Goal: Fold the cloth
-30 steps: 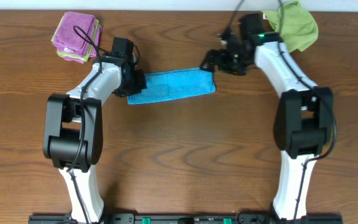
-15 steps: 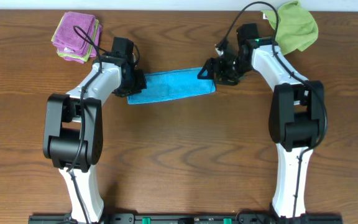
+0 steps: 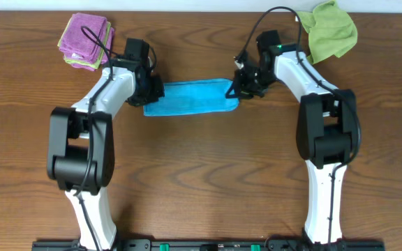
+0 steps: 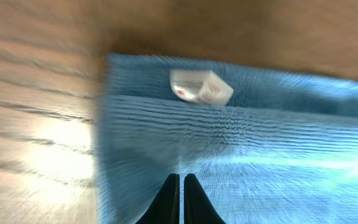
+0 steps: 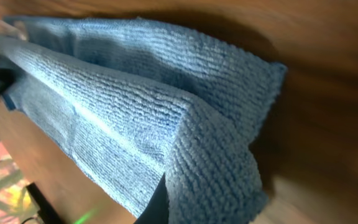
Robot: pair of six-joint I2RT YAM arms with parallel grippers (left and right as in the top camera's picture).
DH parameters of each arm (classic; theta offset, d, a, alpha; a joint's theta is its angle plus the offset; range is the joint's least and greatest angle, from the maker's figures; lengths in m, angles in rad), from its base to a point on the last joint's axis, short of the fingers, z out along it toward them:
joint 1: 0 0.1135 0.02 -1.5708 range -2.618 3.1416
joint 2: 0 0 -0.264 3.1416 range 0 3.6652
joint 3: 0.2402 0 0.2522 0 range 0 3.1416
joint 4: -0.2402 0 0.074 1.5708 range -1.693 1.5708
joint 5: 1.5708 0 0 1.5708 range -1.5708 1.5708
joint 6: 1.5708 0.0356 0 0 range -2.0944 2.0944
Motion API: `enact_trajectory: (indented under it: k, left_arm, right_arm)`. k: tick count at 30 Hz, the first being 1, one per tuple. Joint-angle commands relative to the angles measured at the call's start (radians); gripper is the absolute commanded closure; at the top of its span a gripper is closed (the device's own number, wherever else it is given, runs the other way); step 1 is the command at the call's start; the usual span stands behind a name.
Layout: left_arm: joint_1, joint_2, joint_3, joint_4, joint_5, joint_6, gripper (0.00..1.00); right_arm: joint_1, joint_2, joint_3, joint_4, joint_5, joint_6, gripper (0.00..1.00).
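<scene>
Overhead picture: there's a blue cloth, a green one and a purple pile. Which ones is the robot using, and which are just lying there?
For the job:
- blue cloth
- left fingers, shut at one end of it
- right fingers, pinching the other end

Just lying about:
- green cloth, crumpled, beyond the right arm
- purple pile of cloths, beyond the left arm

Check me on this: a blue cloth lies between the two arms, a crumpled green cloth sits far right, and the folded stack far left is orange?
Not orange: the folded stack is purple, as the overhead view shows. The blue cloth and the crumpled green cloth are as you said.
</scene>
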Motion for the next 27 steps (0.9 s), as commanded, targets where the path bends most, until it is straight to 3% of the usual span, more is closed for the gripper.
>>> enact_trajectory:
  k: [1, 5, 8, 13, 21, 27]
  left_arm:
    - [0.004, -0.168, 0.071, -0.006, -0.021, -0.004, 0.94]
    - [0.004, -0.320, 0.071, -0.032, -0.108, -0.004, 0.94]
    - [0.004, -0.382, 0.071, -0.066, -0.121, -0.003, 0.94]
    - [0.003, -0.414, 0.071, -0.120, -0.112, -0.005, 0.94]
    - [0.003, -0.414, 0.071, -0.153, -0.112, -0.005, 0.94]
    - [0.003, -0.414, 0.071, -0.181, -0.113, -0.004, 0.94]
  right_arm:
    - [-0.053, -0.035, 0.086, -0.092, 0.193, 0.000, 0.99]
    - [-0.103, -0.120, 0.192, -0.282, 0.556, 0.012, 0.99]
    - [-0.112, -0.177, 0.222, -0.327, 0.735, 0.051, 0.98]
    - [-0.024, -0.218, 0.219, -0.302, 0.765, 0.090, 0.99]
    - [0.245, -0.101, 0.212, -0.238, 0.865, 0.086, 0.99]
    - [0.263, -0.046, 0.212, -0.260, 0.877, 0.085, 0.99]
